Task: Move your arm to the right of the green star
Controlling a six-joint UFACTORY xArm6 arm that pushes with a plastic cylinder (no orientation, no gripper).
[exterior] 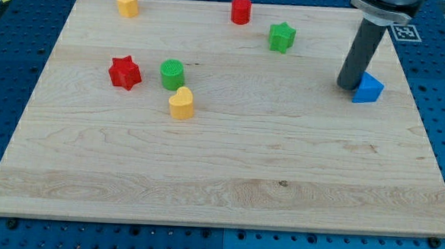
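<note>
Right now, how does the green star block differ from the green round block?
The green star block has pointed lobes; the green round block is a plain cylinder. The star stands alone near the view's top; the cylinder sits between a red star block and a yellow heart block. Both are green.

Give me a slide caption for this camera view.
My tip rests beside the blue block, to the view's right of the green star.

- The arm enters from the view's top right corner; only its lowest section is visible.
- A wide dark collar at the frame edge carries a straight dark rod.
- The rod stands nearly upright, leaning slightly toward the view's left at its lower end.
- My tip [348,86] rests at tabletop height in the view's upper right area.
</note>
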